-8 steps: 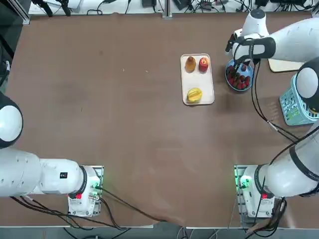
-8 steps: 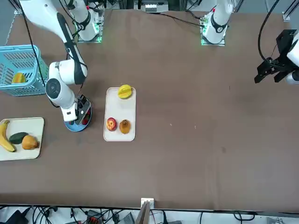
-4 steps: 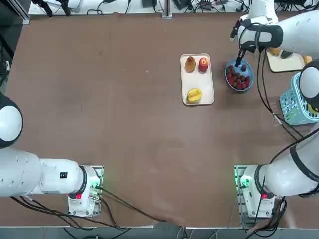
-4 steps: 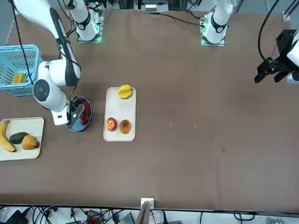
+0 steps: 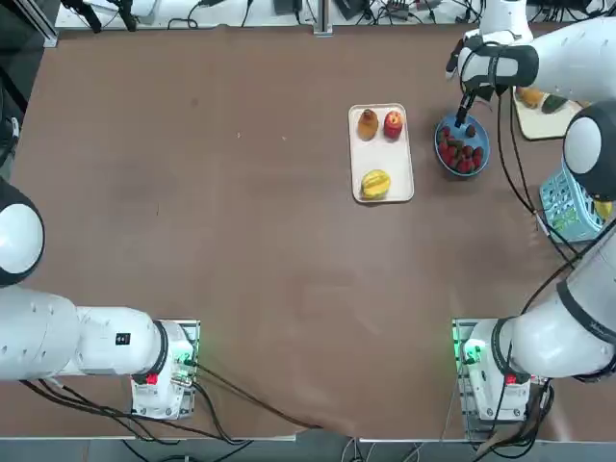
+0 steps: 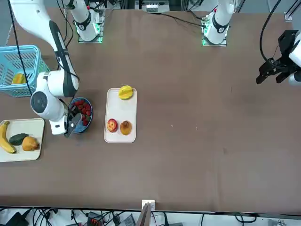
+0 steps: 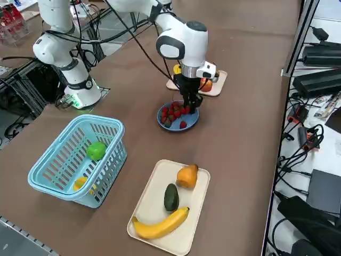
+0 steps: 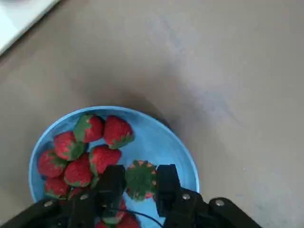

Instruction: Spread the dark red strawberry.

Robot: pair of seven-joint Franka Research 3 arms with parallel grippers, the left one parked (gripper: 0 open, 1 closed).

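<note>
While the right gripper [image 8: 141, 184] is at the bowl, upper right of the top view, its fingers are clenched on a strawberry [image 8: 141, 178]. This is presumably the dark red target, right next to the clustered strawberries [image 8: 78, 171] in the blue bowl [image 8: 189, 161]. Grasping appears complete; spreading remains. Farther left lies the fruit tray [image 5: 383, 166].

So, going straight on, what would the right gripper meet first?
The right gripper, shut on a green-topped red strawberry, would probably meet the round blue bowl first; depth is unclear.
</note>
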